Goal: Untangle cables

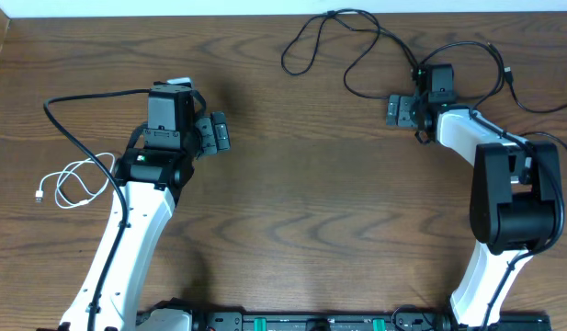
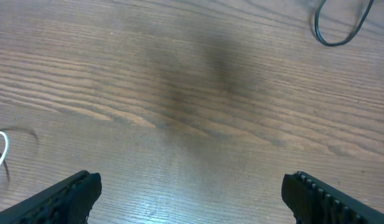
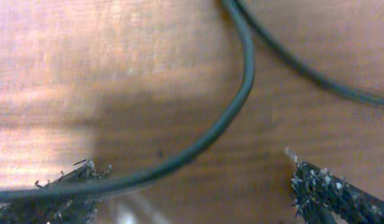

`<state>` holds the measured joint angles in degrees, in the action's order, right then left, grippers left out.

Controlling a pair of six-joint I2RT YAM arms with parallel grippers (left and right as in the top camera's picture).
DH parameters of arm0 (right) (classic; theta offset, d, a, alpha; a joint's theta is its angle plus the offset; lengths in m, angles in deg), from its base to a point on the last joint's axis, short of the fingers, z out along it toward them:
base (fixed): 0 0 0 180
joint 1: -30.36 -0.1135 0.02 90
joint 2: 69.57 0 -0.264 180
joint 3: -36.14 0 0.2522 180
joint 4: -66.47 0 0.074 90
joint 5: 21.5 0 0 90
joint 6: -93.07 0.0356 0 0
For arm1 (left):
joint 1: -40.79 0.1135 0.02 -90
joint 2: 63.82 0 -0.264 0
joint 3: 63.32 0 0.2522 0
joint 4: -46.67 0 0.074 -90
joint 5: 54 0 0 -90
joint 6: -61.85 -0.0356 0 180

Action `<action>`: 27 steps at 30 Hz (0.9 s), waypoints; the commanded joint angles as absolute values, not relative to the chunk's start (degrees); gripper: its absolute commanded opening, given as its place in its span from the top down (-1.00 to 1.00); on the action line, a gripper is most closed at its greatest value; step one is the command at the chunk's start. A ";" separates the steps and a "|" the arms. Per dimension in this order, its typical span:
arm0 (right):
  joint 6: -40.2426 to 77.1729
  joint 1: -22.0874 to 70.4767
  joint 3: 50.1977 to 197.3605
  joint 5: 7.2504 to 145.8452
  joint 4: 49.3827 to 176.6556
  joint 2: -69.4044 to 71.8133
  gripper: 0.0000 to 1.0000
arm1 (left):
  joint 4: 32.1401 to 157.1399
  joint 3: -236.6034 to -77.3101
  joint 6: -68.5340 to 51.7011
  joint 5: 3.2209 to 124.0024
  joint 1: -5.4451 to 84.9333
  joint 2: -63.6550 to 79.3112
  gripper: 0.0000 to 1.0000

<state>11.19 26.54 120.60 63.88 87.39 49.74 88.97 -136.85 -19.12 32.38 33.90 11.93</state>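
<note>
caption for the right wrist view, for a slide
Right tool open, close over the wooden table, a black cable curving past its fingers.

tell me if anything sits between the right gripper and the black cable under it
Nothing visible does. The right gripper is open just above the black cable, which curves over bare table and runs close by one fingertip. A second black strand lies beyond it, not in the way.

White cable (image 1: 76, 181) lies in loose loops at left of bench (image 1: 292, 202). Black cables (image 1: 331, 15) loop across far right, near right gripper (image 1: 399, 111), jaws apart. Left gripper (image 1: 219, 133) likewise spread over bare wood.
</note>
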 commanded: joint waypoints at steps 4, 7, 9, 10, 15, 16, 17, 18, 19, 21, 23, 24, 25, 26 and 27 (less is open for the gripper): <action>12.02 30.09 116.86 61.59 83.22 63.31 -0.99 | 89.12 -137.31 -18.83 31.44 33.98 11.75 -0.96; 13.35 31.00 116.97 62.70 79.68 66.87 -0.98 | 89.12 -137.31 -18.83 31.44 33.98 11.75 -0.96; 13.88 32.21 117.28 65.46 76.94 69.28 -0.99 | 89.12 -137.31 -18.83 31.44 33.98 11.75 -0.96; 14.20 32.64 117.50 66.22 76.38 69.93 -0.98 | 89.12 -137.31 -18.83 31.44 33.98 11.75 -0.96; 15.27 34.76 120.34 67.90 75.35 73.10 -0.99 | 89.12 -137.31 -18.83 31.44 33.98 11.75 -0.96; 15.27 35.35 121.56 68.23 75.61 73.63 -0.99 | 89.12 -137.31 -18.83 31.44 33.98 11.75 -0.96; 15.27 35.64 122.02 68.30 75.74 73.65 -0.99 | 89.12 -137.31 -18.83 31.44 33.98 11.75 -0.96; 15.27 36.01 122.52 68.80 75.76 73.65 -0.99 | 89.12 -137.31 -18.83 31.44 33.98 11.75 -0.95; 15.27 36.42 123.13 69.83 76.00 73.65 -0.99 | 89.12 -137.31 -18.83 31.44 33.98 11.75 -0.96; 15.25 37.47 125.54 73.28 78.52 73.58 -0.99 | 89.12 -137.31 -18.83 31.44 33.98 11.75 -0.96; 15.25 38.06 127.79 76.10 81.40 73.34 -0.99 | 89.12 -137.31 -18.83 31.44 33.98 11.75 -0.96; 15.23 38.26 129.06 76.95 83.15 73.12 -0.99 | 89.12 -137.31 -18.83 31.44 33.98 11.75 -0.96; 15.21 38.33 130.65 77.26 85.58 72.58 -0.98 | 89.12 -137.31 -18.83 31.44 33.98 11.75 -0.96; 14.73 38.30 131.64 77.26 86.98 72.16 -0.98 | 89.12 -137.31 -18.83 31.44 33.98 11.75 -0.96; 14.22 38.28 132.53 77.32 88.38 71.46 -0.98 | 89.12 -137.31 -18.83 31.44 33.98 11.75 -0.96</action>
<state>10.77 36.97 135.99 70.81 80.57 62.74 88.97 -136.85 -19.09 32.38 33.90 11.93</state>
